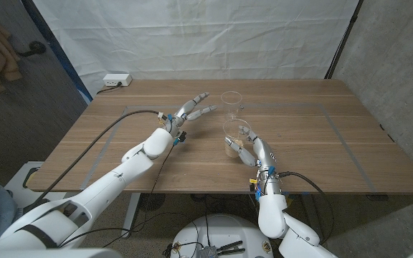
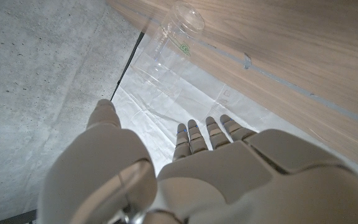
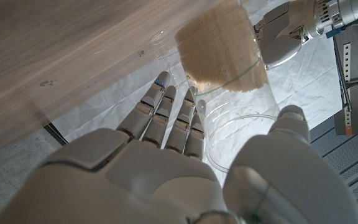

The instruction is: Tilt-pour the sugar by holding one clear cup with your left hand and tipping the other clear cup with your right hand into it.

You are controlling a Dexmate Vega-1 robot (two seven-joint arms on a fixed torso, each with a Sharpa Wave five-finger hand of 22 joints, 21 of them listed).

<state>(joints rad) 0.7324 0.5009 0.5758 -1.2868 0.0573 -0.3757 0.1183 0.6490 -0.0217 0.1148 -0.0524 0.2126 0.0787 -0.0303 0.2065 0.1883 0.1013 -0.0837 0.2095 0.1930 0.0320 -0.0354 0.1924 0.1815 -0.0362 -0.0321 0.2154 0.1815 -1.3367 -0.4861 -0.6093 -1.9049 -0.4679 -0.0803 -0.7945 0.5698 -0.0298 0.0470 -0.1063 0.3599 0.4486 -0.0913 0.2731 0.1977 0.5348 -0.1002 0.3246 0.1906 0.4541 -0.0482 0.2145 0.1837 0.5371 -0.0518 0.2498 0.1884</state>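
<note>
A wooden table (image 1: 314,154) carries a pale taped rectangle outline (image 1: 339,132) on its top. A white power strip (image 1: 117,81) lies just past its far left corner. A white sheet (image 1: 192,36) hangs behind, beside a grey concrete wall (image 1: 400,64).

The right hand (image 1: 253,151) partly hides the sugar cup (image 1: 231,140).

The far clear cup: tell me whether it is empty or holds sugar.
Empty. The far clear cup stands upright and looks clear through, as the left wrist view shows too, while the near cup by the right hand holds brownish sugar.
</note>
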